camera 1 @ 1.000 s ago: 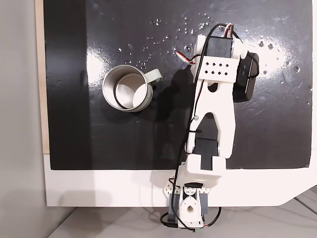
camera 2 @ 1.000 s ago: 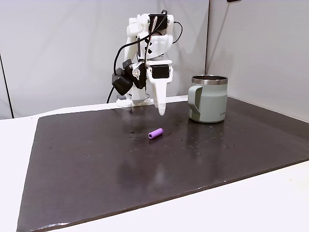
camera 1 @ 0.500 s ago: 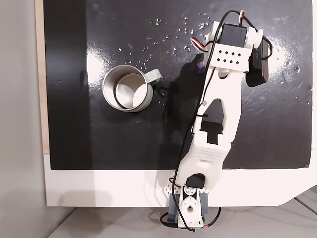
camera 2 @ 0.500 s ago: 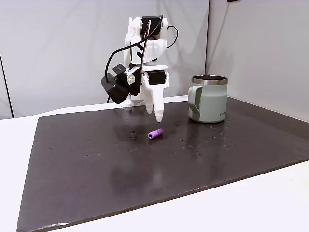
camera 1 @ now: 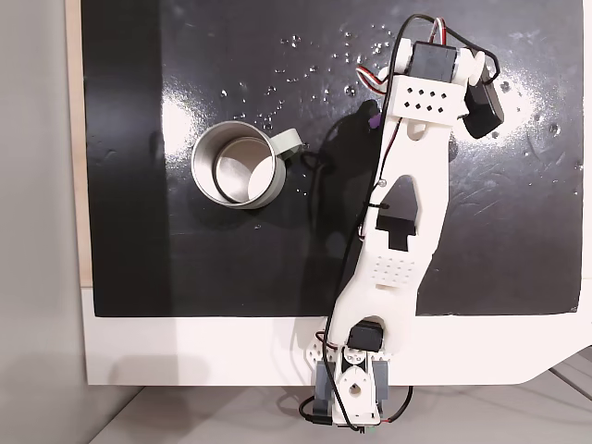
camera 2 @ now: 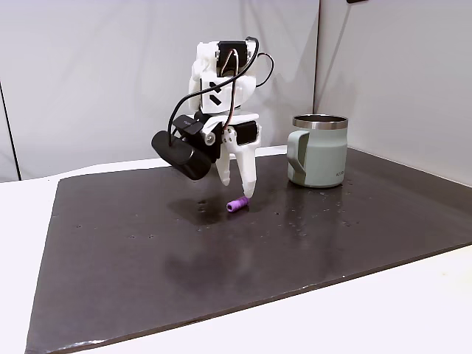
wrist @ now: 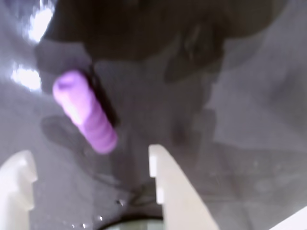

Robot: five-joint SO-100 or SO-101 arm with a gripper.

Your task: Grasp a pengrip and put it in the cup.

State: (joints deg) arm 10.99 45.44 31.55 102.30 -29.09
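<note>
The pincer (wrist: pixel 91 165) hung with its 2 white fingers apart, just above the black mat (camera 2: pixel 147 243). The purple pengrip (wrist: pixel 84 111) lay on the mat just ahead of the fingertips, untouched, well apart from the steel cup (camera 2: pixel 319 150).

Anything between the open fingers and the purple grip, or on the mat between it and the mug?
Nothing visible. The gripper is open just short of the purple grip, bare mat between. The stretch to the mug shows bare mat too.
</note>
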